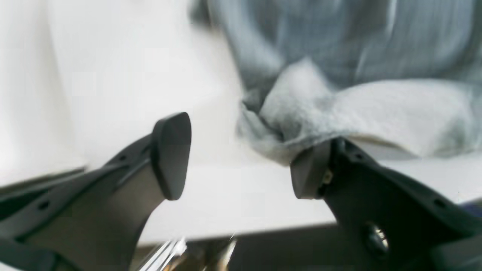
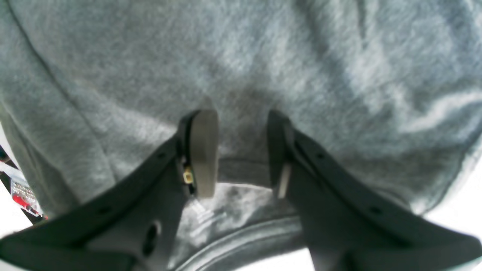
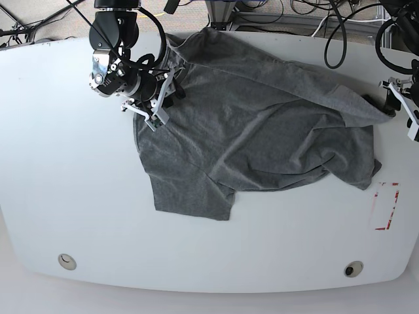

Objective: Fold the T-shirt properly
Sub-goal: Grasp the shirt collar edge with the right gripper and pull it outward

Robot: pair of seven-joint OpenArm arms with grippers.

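Observation:
The dark grey T-shirt (image 3: pixel 262 131) lies spread and wrinkled across the white table (image 3: pixel 65 163), with one part folded over at the back. My right gripper (image 3: pixel 160 104) sits on the shirt's left edge. In the right wrist view the gripper (image 2: pixel 241 154) has its jaws partly apart, with the shirt (image 2: pixel 241 56) and a hem band between them. My left gripper (image 3: pixel 400 104) is at the shirt's far right tip. In the blurred left wrist view the gripper (image 1: pixel 235 158) is partly open, and a bunched edge of the shirt (image 1: pixel 376 109) touches one fingertip (image 1: pixel 308 173).
A red-outlined rectangle (image 3: pixel 386 206) is marked on the table at the right. Two round holes (image 3: pixel 65 261) (image 3: pixel 353 269) sit near the front edge. Cables (image 3: pixel 340 26) run behind the table's back edge.

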